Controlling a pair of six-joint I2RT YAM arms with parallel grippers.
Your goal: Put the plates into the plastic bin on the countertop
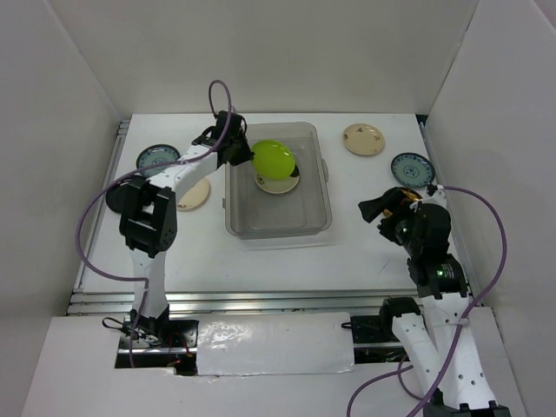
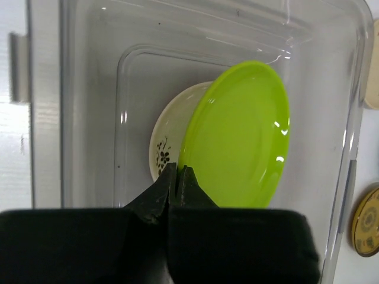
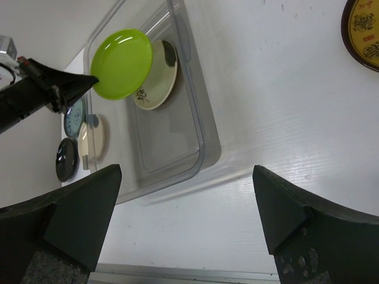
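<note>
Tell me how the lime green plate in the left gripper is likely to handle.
The lime green plate is probably stiff: its outline looks undistorted though the left gripper pinches only its rim. Its glossy highlights suggest a slick surface that might slip. Held tilted over the cream plate in the bin, it would likely land on that.

Left claw [image 2: 177,173] pinched, right claw [image 3: 186,171] agape.

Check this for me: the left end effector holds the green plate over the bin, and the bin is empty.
One thing is wrong: the bin is not empty. The left wrist view shows a cream plate lying in it, beneath the green plate. The left end effector does hold the green plate over the bin.
</note>
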